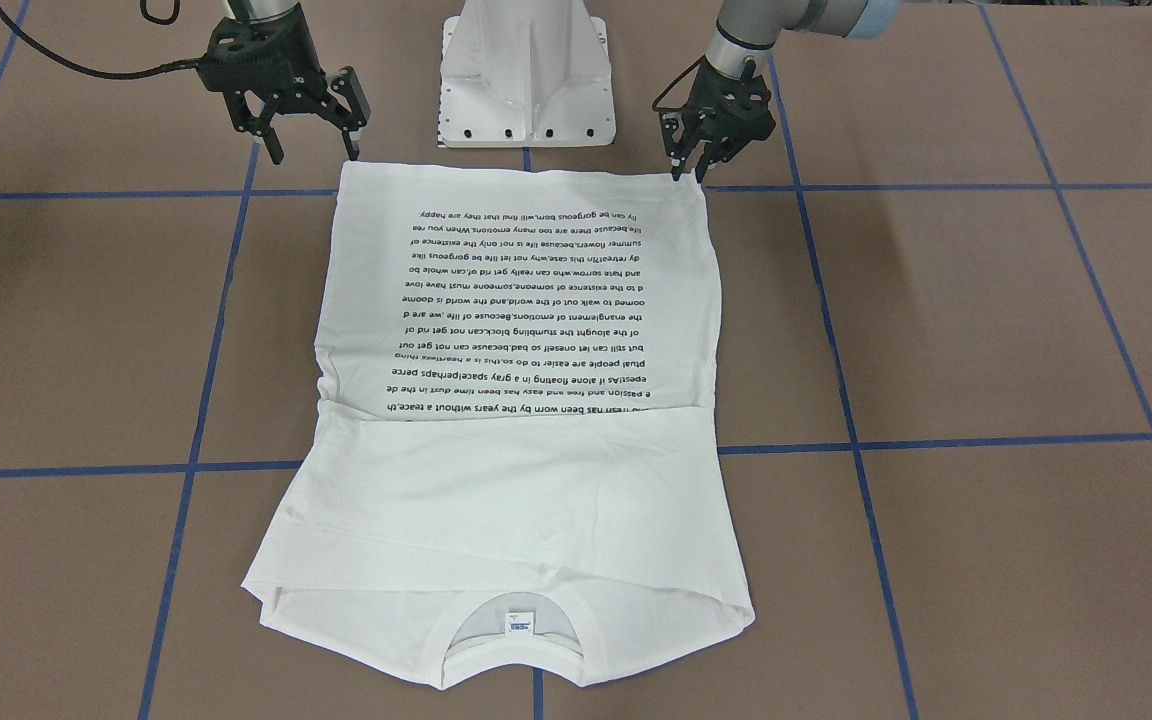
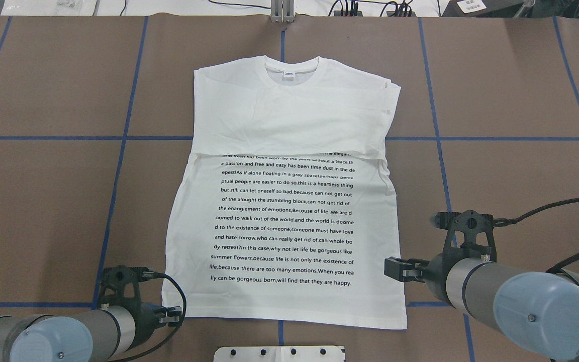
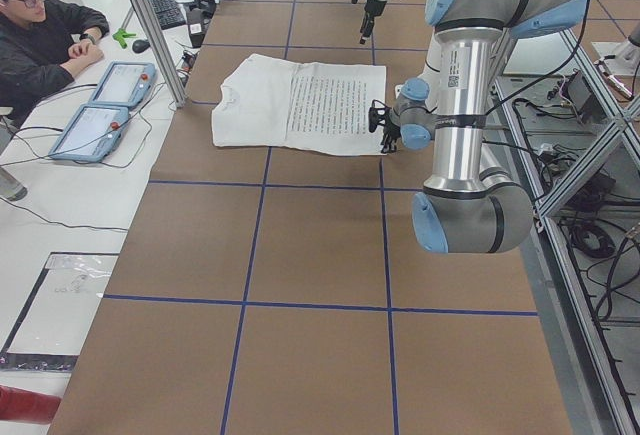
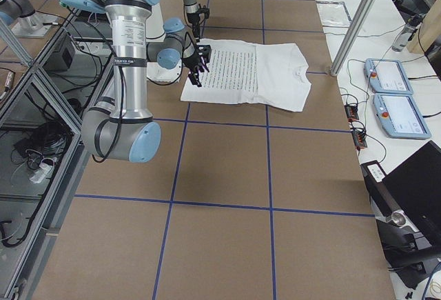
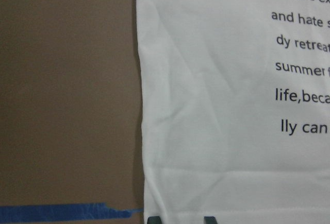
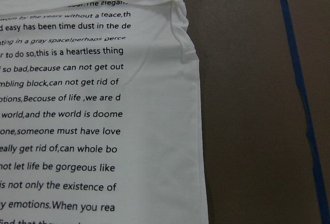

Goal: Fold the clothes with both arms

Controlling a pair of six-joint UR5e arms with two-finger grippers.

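Observation:
The white T-shirt (image 1: 516, 500) lies flat on the brown table, text side up, collar away from me, sleeves folded in across the chest; it also shows in the overhead view (image 2: 289, 120). My left gripper (image 1: 688, 176) stands at the shirt's hem corner, jaws a narrow gap apart. In the left wrist view its fingertips (image 5: 152, 219) show at the hem of the shirt (image 5: 216, 105). My right gripper (image 1: 314, 152) is wide open and empty, raised by the other hem corner. The right wrist view shows only the shirt's side edge (image 6: 198, 105), no fingers.
The white pedestal base (image 1: 526, 80) stands just behind the hem, between the arms. Blue tape lines (image 1: 936, 440) cross the table. An operator (image 3: 40, 35) sits past the far edge with two pendants (image 3: 100, 105). Bare brown table surrounds the shirt.

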